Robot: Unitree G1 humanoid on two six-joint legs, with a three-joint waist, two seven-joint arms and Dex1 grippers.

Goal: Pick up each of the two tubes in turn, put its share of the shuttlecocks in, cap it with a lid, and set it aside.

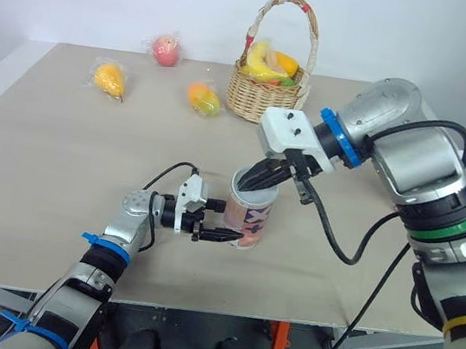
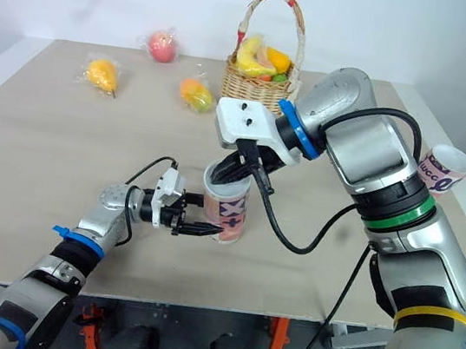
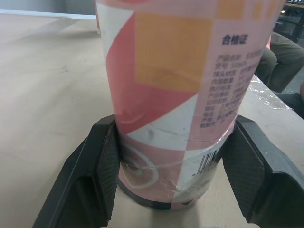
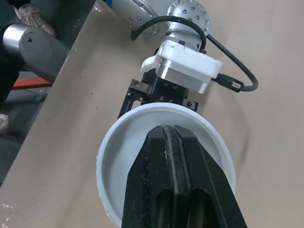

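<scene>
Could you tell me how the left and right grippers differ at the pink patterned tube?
The left gripper has its fingers spread around the base of the pink patterned cardboard tube, clamping its sides; the right gripper has its fingers pressed together. The left gripper reaches in level from the side; the right gripper points down onto the white round lid on top. Both act on the same upright tube.

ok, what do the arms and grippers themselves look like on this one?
Both arms silver-grey with blue rings; the right arm also has a green band and a yellow one. A white camera block sits at each wrist, trailing a looping black cable. Left gripper and right gripper: two black fingers each.
</scene>
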